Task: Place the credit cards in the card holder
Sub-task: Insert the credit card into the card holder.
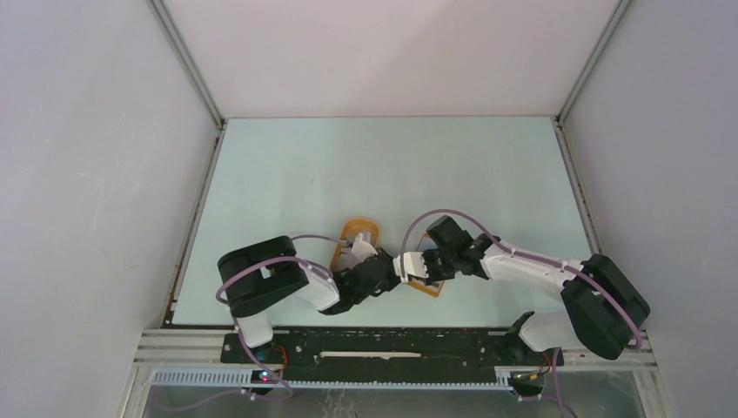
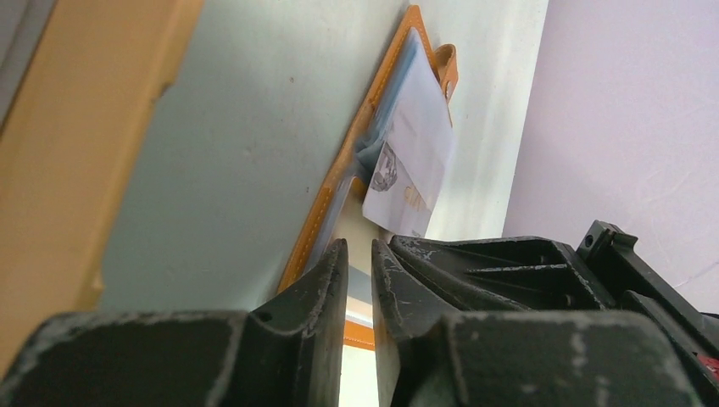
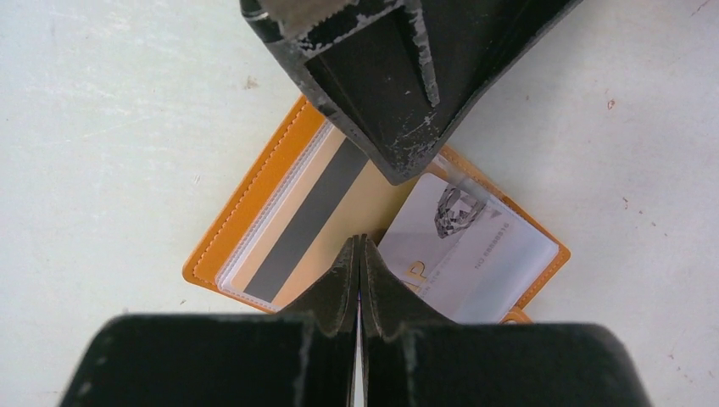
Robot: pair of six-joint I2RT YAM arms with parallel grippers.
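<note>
**Wallet open flat on the table, both grippers over it**

The card holder (image 3: 250,203) lies opened out on the table (image 1: 392,165), near the front edge and about midway between the two arm bases. An oval orange tray (image 1: 358,221) sits just to the left of it. In my right wrist view the holder's long axis runs from upper left to lower right, inside face up. From above I see only an orange corner of it under the grippers.

The left half holds a beige card (image 3: 381,203) behind a clear slot. Its dark stripe runs lower left to upper right, across the holder's long axis. The right half holds a white card (image 3: 500,263) with faint print and a grey emblem. I cannot tell how far it is seated.

My left gripper (image 2: 360,244) comes in from the left side, its tip at the white card's inner corner near the fold. The jaws are a narrow slit apart and I see the holder through the gap, with nothing between them.

My right gripper (image 3: 358,242) has its jaws pressed together, holding nothing, with the tips over the fold. I cannot confirm contact with the holder.
</note>
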